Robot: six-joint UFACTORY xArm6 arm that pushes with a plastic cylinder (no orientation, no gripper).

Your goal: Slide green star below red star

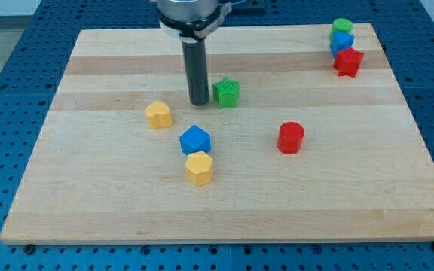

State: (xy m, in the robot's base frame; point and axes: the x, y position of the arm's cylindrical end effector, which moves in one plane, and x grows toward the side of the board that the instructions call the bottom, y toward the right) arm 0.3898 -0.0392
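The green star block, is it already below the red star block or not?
Not yet. The green star block sits mid-board beside my tip, far left of the red star block.

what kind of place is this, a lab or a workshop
Probably a robotics lab bench. A wooden board lies on a blue perforated mounting surface, small coloured test blocks such as the green star are scattered on it, and my tip rests just left of that star.
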